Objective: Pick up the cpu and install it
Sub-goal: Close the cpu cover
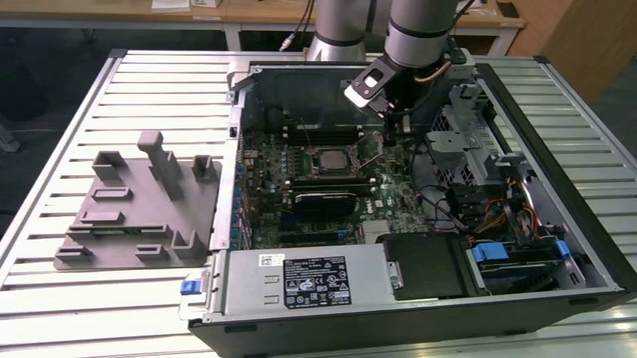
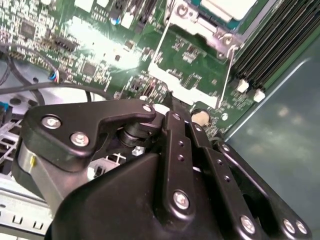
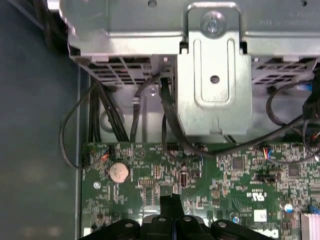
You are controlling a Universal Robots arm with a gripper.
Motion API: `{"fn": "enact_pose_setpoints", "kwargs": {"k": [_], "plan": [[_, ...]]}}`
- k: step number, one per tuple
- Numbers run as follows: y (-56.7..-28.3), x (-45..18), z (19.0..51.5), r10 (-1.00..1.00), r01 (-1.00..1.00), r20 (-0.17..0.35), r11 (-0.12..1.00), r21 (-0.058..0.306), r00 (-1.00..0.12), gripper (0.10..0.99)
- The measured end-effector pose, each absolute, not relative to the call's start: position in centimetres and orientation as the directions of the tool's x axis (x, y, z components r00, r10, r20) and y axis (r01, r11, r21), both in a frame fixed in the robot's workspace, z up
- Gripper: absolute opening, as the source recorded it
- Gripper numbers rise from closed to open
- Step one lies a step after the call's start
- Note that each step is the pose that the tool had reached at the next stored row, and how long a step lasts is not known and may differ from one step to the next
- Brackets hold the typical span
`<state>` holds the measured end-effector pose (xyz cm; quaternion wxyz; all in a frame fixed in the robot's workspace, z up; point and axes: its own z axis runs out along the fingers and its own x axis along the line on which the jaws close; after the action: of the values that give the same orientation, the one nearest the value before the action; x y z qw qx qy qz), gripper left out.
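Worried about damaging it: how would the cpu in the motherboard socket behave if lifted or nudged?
The cpu looks flat and thin, so probably stiff and light. Its smooth metal top may be slippery. Lying flat in the socket, it seems unlikely to roll.

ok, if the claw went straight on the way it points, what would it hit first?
Probably the claw meets the motherboard right beside the socket frame, not the cpu, which sits off to one side. Depth unclear.

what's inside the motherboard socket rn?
The cpu sits in the socket, silver top showing. Whatever lies under the cpu is covered. The gripper hangs beside it.
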<state>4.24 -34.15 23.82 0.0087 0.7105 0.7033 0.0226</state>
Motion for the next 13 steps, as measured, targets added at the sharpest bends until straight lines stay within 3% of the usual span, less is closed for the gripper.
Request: {"fn": "enact_pose_setpoints", "kwargs": {"k": [13], "plan": [[-34.1,2.4,23.8,1.0,0.999,0.02,-0.011,0.044,0.01,0.106]]}}
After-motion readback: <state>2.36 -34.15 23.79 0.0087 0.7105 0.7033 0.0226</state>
